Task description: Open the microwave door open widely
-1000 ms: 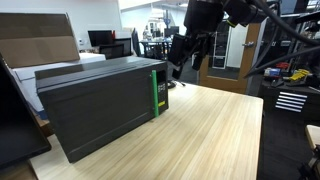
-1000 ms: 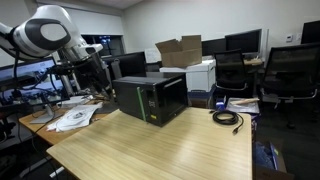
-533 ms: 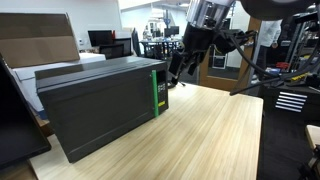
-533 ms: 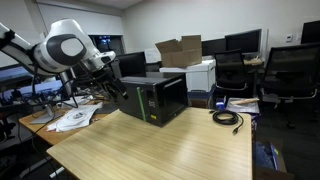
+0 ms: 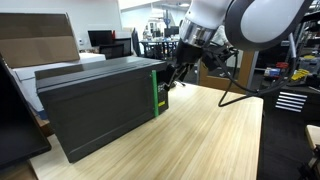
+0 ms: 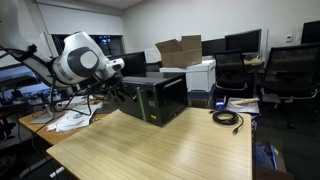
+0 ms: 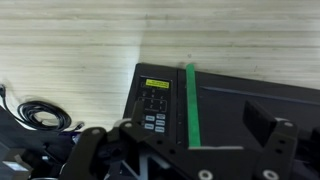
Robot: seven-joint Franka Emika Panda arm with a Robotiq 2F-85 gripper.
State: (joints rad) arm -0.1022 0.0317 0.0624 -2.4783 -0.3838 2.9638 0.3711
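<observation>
The microwave (image 5: 95, 75) is a dark grey-black box on the wooden table, also seen in an exterior view (image 6: 150, 86). The microwave door (image 5: 100, 115) is closed flat against the front, with its green strip (image 5: 156, 92) next to the button panel (image 5: 163, 92). My gripper (image 5: 172, 78) hovers close to that panel end of the oven and holds nothing. In the wrist view the door (image 7: 255, 100), the strip (image 7: 190, 105) and the panel (image 7: 153, 105) lie just ahead of my open gripper (image 7: 180, 138), whose fingers straddle the strip.
The wooden table (image 5: 215, 135) extends in front of the oven. A black cable (image 6: 228, 118) lies coiled on it, also seen in the wrist view (image 7: 40, 113). Papers (image 6: 75, 118) lie near the arm's base. Cardboard boxes (image 6: 180, 50) and office chairs (image 6: 290, 75) stand behind.
My arm has swung down and in toward the panel end of the microwave. The door has not moved.
</observation>
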